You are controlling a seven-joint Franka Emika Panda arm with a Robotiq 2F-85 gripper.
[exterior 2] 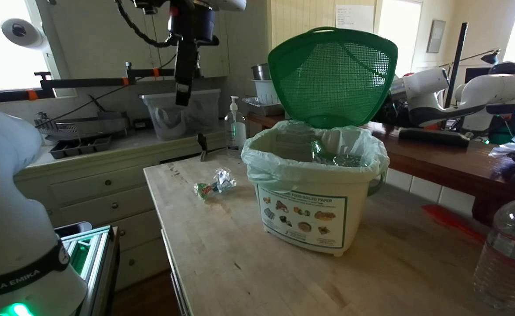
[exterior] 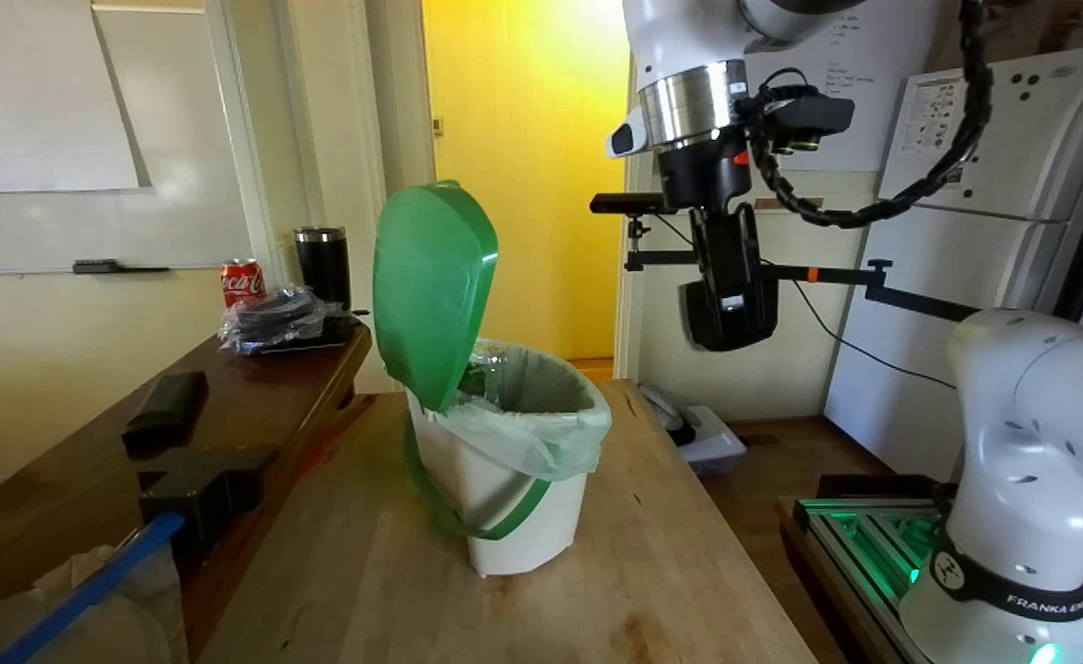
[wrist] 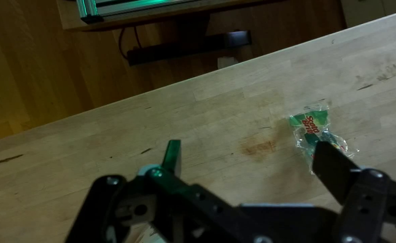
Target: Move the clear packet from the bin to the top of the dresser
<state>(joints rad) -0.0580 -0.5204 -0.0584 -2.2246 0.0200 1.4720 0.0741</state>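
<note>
"Wrist view: what have I got in the gripper [wrist: 248, 152]?"

"Nothing I can see. Its jaws stand well apart, with the dresser top [wrist: 201, 128] below. One finger [wrist: 334, 168] hides part of a clear packet [wrist: 309, 123], which lies loose on that top, near the bin [exterior 2: 310, 215] but not touching it."

"Apart because it's already placed?"

"That's not my reading: the packet lies outside the bin, so I wouldn't call the job done. I can't swear it's the right packet, though. In an exterior view I spot a clear and green item [exterior 2: 316, 150] inside the bin, too covered to name."

"Why is the lid [exterior: 435, 290] up?"

"So I can reach in from above, I suppose. It stands on the side away from the arm [exterior: 689, 101], which leaves the mouth free for me. The liner bag [exterior 2: 279, 169] is folded outward, probably so it doesn't slip in."

"Anything in my way?"

"The lid most of all, should I swing over the bin. Beyond the packet stands a pump bottle [exterior 2: 235, 131], worth minding at that end. A water bottle [exterior 2: 509, 259] stands well apart, past the bin."
</note>
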